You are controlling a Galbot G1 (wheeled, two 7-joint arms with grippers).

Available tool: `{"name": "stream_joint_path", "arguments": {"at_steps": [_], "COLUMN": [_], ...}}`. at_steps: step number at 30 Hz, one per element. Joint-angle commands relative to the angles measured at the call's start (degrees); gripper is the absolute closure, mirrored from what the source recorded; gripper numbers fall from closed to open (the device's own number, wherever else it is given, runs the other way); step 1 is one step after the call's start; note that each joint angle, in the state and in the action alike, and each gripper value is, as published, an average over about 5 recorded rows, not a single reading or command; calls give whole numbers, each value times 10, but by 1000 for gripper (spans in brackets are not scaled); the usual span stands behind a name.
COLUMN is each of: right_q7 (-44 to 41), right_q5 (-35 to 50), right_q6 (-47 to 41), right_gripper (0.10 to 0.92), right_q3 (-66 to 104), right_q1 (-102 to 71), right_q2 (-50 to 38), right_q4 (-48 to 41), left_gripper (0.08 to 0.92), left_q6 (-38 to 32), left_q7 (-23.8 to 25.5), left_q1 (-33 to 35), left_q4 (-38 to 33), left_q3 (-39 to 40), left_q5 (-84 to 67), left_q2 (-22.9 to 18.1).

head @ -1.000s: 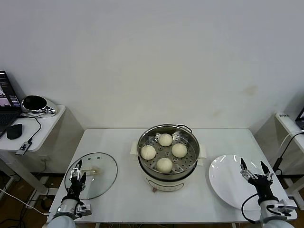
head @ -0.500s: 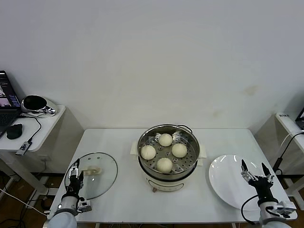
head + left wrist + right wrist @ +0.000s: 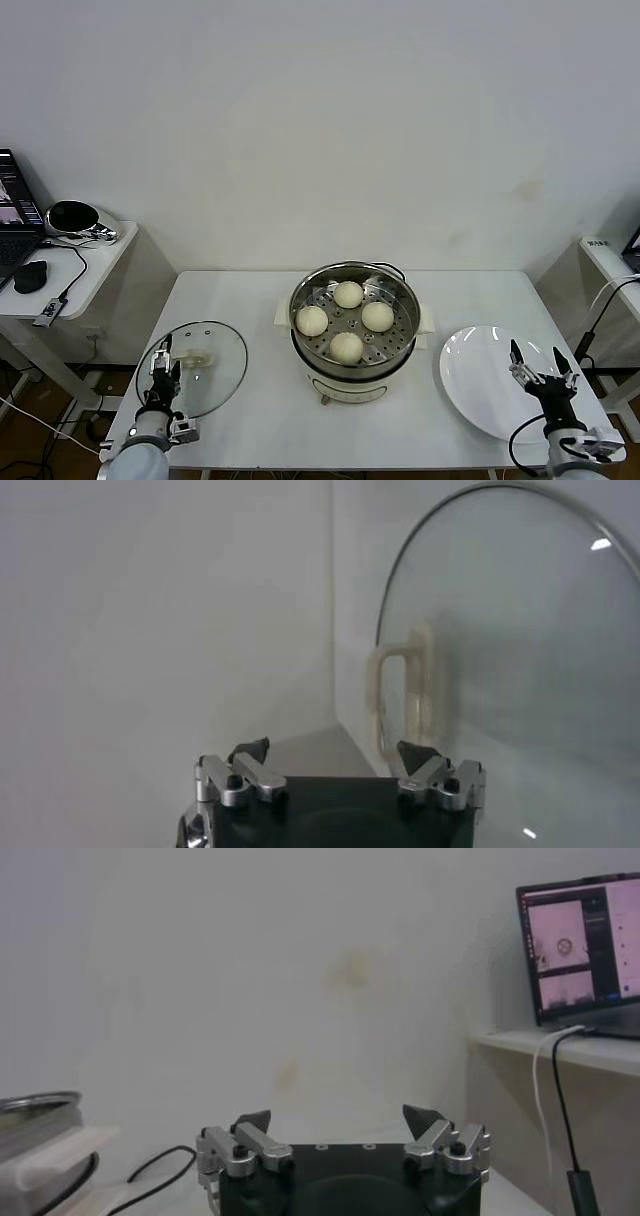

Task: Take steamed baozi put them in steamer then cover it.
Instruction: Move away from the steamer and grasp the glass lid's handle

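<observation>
Beside steamer (image 3: 354,330), cover (image 3: 196,381) handle (image 3: 198,358) lies crosswise.

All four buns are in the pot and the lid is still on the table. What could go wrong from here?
The glass lid lies flat near the table's left edge, so a poor grab of its handle by the open left gripper could push it off. Set down off-centre, it might sit crooked on the steamer.

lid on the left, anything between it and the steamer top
Nothing visible does. The lid lies flat on the table left of the steamer, with bare tabletop between them. The open left gripper hovers near its handle.
</observation>
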Motion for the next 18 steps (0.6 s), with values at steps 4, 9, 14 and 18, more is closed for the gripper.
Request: {"name": "stream_joint_path", "arguments": {"at_steps": [4, 9, 14, 18], "right_q7": [0, 0, 0, 0], "right_q5": [-1, -5, -6, -6], "right_q6": [0, 2, 3, 3], "right_gripper": [203, 203, 203, 203], "right_q3": [1, 1, 2, 3], "right_q1": [1, 3, 5, 6], "right_q2": [2, 3, 3, 3], "right_q4": [-3, -9, -16, -18], "left_gripper": [177, 177, 177, 177], "left_q6": [10, 11, 14, 18], "left_q7": [1, -1, -6, -9], "left_q1": [-22, -37, -53, -64], "left_q4": [19, 28, 41, 53], "left_q3": [13, 16, 22, 27], "left_q5": [-1, -1, 1, 1], "left_q2": [-4, -10, -14, -17]}}
